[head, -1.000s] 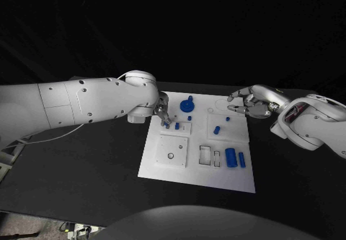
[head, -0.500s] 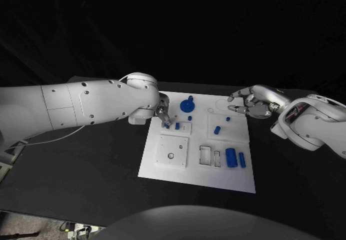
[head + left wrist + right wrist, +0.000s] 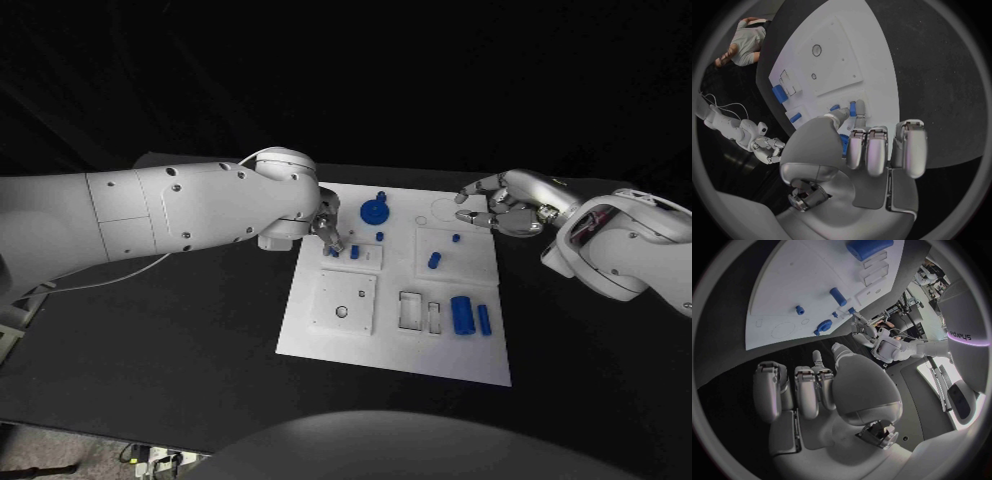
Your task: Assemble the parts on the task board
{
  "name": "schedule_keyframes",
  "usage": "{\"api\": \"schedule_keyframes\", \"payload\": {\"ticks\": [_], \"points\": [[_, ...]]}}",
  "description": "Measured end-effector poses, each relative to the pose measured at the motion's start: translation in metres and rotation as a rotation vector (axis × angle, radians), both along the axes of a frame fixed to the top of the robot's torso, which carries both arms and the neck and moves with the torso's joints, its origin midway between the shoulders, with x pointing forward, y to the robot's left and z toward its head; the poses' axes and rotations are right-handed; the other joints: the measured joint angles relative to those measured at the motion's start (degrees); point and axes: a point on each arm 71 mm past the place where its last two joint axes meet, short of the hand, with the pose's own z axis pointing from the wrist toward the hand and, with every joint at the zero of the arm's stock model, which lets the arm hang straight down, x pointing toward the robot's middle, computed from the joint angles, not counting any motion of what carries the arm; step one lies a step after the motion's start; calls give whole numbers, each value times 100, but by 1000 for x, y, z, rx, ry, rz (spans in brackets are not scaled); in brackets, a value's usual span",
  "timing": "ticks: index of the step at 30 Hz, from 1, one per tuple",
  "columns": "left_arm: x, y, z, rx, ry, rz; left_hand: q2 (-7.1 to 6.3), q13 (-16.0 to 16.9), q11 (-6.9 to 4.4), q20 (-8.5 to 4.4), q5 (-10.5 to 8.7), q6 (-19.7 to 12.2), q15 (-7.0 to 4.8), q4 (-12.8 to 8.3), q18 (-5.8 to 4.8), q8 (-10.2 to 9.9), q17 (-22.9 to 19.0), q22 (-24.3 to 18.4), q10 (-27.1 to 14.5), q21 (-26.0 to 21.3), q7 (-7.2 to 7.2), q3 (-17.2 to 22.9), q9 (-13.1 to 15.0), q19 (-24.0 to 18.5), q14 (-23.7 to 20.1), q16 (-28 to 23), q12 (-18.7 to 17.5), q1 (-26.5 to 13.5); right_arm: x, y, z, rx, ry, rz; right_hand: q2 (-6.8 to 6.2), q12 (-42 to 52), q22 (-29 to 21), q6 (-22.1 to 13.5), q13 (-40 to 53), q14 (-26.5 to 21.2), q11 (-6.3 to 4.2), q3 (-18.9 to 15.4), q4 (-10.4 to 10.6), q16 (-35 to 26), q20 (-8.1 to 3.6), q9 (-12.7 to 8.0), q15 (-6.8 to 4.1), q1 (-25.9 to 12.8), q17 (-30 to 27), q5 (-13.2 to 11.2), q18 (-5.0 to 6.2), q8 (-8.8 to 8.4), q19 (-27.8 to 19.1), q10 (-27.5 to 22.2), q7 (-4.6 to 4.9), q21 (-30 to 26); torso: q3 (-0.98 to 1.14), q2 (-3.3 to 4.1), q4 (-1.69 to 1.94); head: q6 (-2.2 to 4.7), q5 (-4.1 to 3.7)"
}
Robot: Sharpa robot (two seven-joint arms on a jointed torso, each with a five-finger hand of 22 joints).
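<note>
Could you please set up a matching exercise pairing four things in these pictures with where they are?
Things:
1. left hand
2. right hand
3. large blue cylinder
4. round blue disc part

Places:
A. at the task board's far right corner, fingers curled, holding nothing
B. near the board's far edge, left of the middle
C. over the small blue pegs on the board's far left block
D. on the board's right side, toward the near edge

Pairs: 1-C, 2-A, 3-D, 4-B
</note>
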Motion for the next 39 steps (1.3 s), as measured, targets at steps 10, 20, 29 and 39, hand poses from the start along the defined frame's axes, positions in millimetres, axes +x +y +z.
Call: {"api": "schedule_keyframes", "payload": {"ticks": [10, 20, 29, 39], "points": [[-2, -3, -3, 6, 3, -10, -29, 0, 0, 0, -385, -21, 0, 124, 0, -56, 0, 2, 0, -24, 19, -111, 0, 0, 0, 0, 0, -228, 0, 0, 0, 0, 1, -1, 18, 10, -1, 0, 4, 0, 0, 0, 0, 0, 0, 0, 0, 18, -1, 0, 0, 0, 0, 0, 0, 0, 1, 0, 0, 0, -2], [-1, -3, -4, 18, 4, -15, -57, 0, 20, 0, -1031, -54, 0, 371, 0, -165, 0, 4, -20, -46, 49, -383, -45, 0, 0, 0, 0, -515, 0, -2, 0, -1, 2, -3, 7, -10, -1, 0, -1, 0, 9, 15, -15, 0, 0, 0, 0, 55, -1, 32, 0, 0, 0, -9, 0, 0, 0, 2, 1, 0, -18], [-1, -5, -3, 42, 8, -37, -43, 0, 94, 26, -1150, -292, 43, 577, 0, -347, 4, 4, -11, -102, 157, -648, -59, -15, -1, 0, 0, -740, -1, -2, -1, -2, 4, -3, 7, -9, -2, 0, -1, 0, 10, 15, -15, 0, 0, 0, 0, 55, -2, 67, 0, 0, 0, -9, 0, 0, 0, 2, 2, 0, -18], [0, -4, -1, 57, 15, -47, -43, 0, 165, 83, -1361, -447, 104, 806, 0, -440, 4, 3, 1, -157, 131, -986, -19, 0, 18, 0, 0, -991, -1, -3, -1, -4, 8, -5, -15, -7, -2, 39, 1, 0, 10, 32, -32, 0, 0, -1, 0, 76, -2, 90, 0, 0, 0, -9, 2, 0, 0, 2, 1, 0, -21]]}}
